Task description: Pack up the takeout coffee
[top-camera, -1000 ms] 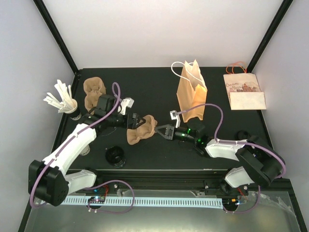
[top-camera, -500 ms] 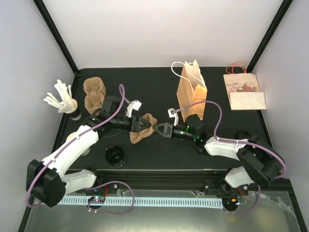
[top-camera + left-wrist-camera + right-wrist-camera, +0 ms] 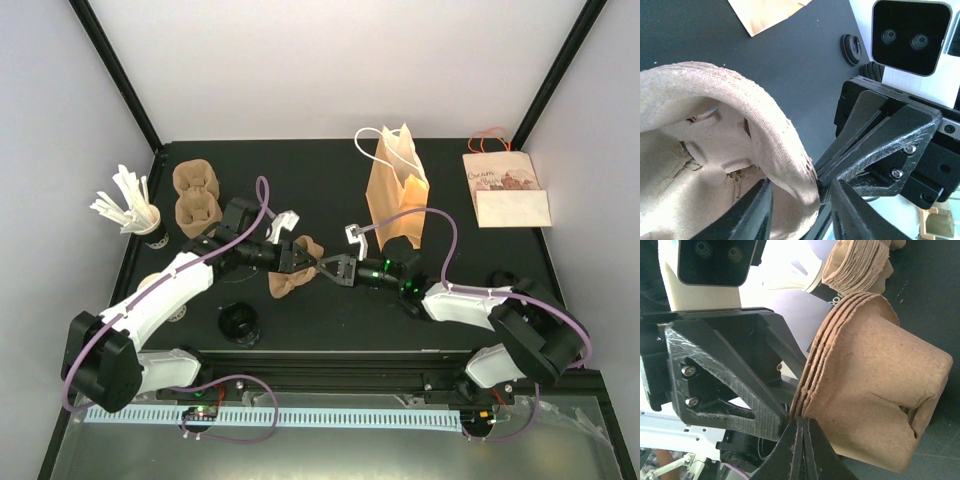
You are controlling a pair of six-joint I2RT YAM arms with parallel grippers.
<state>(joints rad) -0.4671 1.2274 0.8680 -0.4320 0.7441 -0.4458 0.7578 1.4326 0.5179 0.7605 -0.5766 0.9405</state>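
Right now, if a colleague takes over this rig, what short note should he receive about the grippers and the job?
Left gripper: open, fingers either side of the rim of the carrier stack, not clamped.
Right gripper: shut on that rim from the opposite side.
Paper bag: upright behind the stack, apart from it.
Done: only this hold; nothing visibly packed.
Left: probably pull one carrier free, then fill the bag.

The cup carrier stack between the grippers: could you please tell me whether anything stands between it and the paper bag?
No loose object lies between the cup carrier stack and the paper bag. Only the right gripper, shut on the stack's rim, and its wrist reach in from that side.
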